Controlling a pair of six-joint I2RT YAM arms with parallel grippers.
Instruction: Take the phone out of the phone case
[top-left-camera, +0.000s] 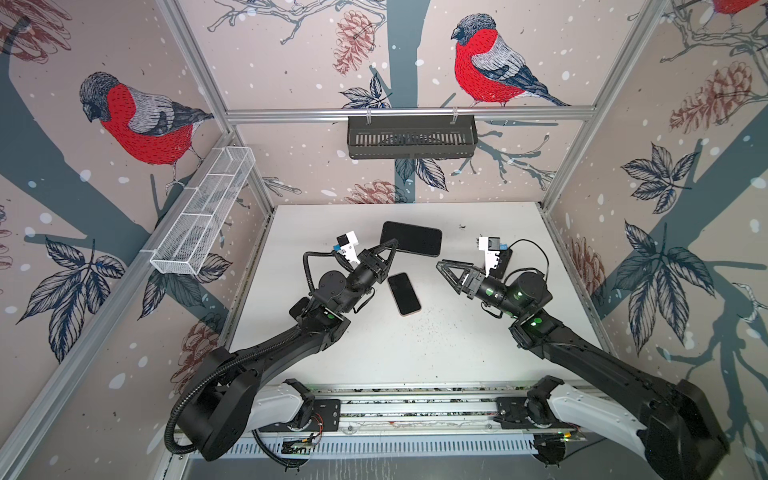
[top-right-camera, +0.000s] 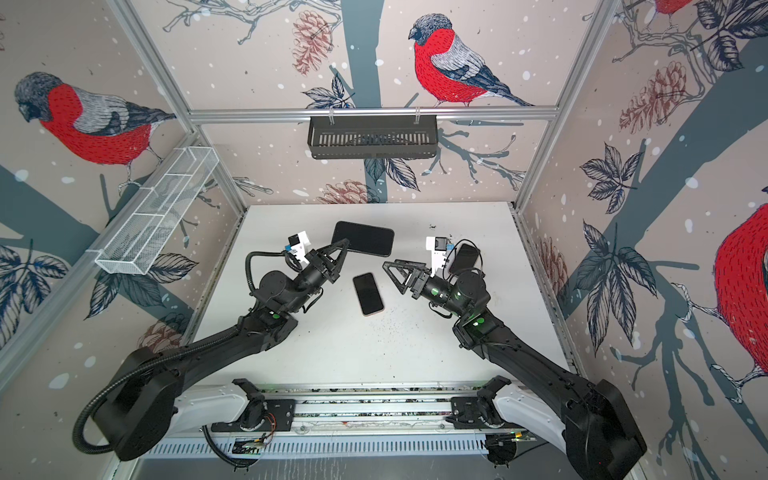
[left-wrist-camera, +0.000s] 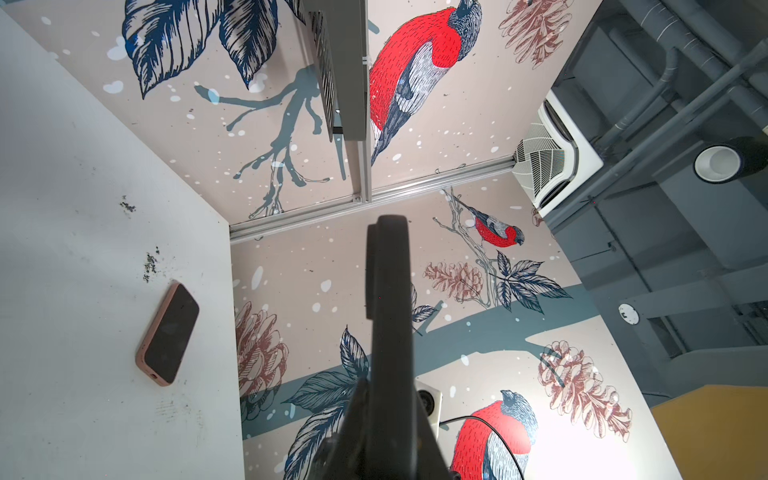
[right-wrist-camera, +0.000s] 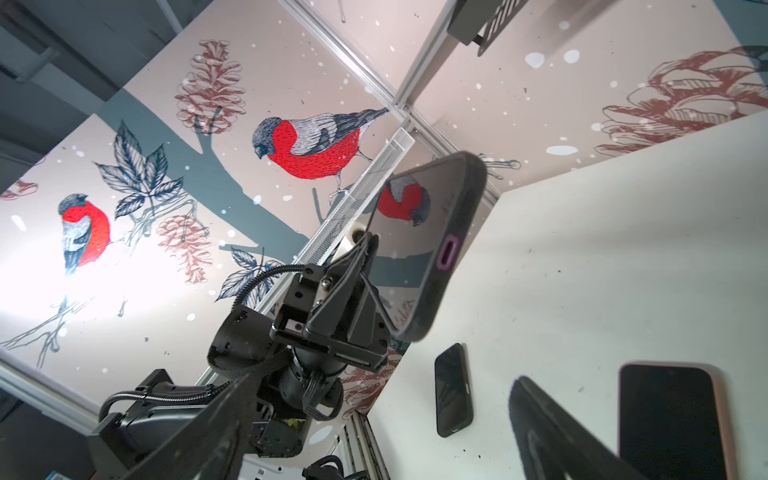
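In both top views, upper middle, the left gripper (top-left-camera: 392, 250) clamps the black phone case (top-left-camera: 411, 238), covering its corner; the right gripper (top-left-camera: 446, 275) stands apart. Left wrist: a pink-rimmed phone (left-wrist-camera: 168, 334) lies lower left. Right wrist: the phone case (right-wrist-camera: 432, 232) shows a glossy, mirroring face; its contents are unclear.

Bullfinch-print walls (top-left-camera: 291, 54), white tabletop (top-left-camera: 415, 353), blk basket (top-left-camera: 411, 139) on back rail (top-left-camera: 291, 115), wire basket (top-left-camera: 203, 216) on left wall.

White table (top-left-camera: 415, 353), 1 dark phone (top-left-camera: 404, 293) flat mid-table
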